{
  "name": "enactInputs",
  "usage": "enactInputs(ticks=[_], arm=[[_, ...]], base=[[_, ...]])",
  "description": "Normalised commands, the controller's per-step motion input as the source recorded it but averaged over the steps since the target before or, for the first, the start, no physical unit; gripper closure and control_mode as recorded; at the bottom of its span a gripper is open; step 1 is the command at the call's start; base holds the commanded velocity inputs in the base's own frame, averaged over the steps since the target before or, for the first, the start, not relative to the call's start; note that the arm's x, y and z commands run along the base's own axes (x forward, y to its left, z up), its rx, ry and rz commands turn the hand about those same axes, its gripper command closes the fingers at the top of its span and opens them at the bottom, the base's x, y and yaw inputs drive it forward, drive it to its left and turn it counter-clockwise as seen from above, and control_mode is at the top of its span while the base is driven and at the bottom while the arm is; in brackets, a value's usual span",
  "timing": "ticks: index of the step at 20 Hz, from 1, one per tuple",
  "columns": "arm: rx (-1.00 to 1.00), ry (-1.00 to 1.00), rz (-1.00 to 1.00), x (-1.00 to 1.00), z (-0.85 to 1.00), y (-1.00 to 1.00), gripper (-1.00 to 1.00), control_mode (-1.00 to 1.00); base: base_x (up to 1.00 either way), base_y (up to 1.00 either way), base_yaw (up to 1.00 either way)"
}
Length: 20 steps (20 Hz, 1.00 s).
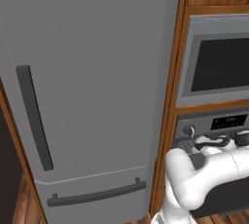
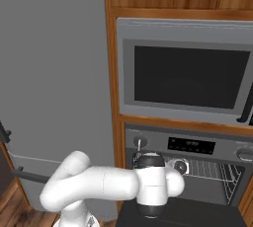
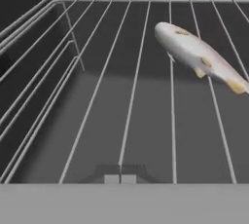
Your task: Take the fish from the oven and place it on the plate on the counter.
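I have the gripper (image 3: 120, 179) pointed into the open oven (image 2: 207, 171), its jaws pressed together with nothing between them, so the fish (image 3: 199, 55) is not yet picked up. In the hand view the fish lies on the wire rack (image 3: 131, 96) at about one o'clock from my fingertips, well apart from them and set off to the side, not in line with the approach. To do this step well, I judge I need to part the jaws first, then shift the hand toward one o'clock until the fish sits squarely ahead, and turn the wrist so the fingers straddle its narrow body across the width and not along its length. The rack wires run away from me, so I should come down between them and not press on one, and close around the thick middle, since the thin tail end would likely slip. The fish itself is small and slender, pale silvery-grey with a smooth rounded back, small yellowish fins along its side and a yellowish tail at the lower right; it lies slanted across several wires, head up toward ten o'clock. From the right base view the arm (image 2: 99, 184) reaches across to the oven mouth below the microwave (image 2: 190, 75).
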Motion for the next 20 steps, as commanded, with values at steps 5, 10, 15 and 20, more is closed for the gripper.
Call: enactInputs(ticks=[5,10,15,20], arm=[[-0.07,0.29,0.00,-0.77,-1.00,-0.05,1.00,-1.00],[-0.10,0.34,0.00,-1.00,-1.00,-0.09,1.00,-1.00],[-0.11,0.27,0.00,-1.00,-1.00,-0.23,1.00,-1.00],[-0.09,0.39,0.00,-1.00,-0.77,-0.30,1.00,-1.00]], base=[[0.00,0.00,0.00],[0.00,0.00,0.00],[0.00,0.00,0.00],[0.00,0.00,0.00]])
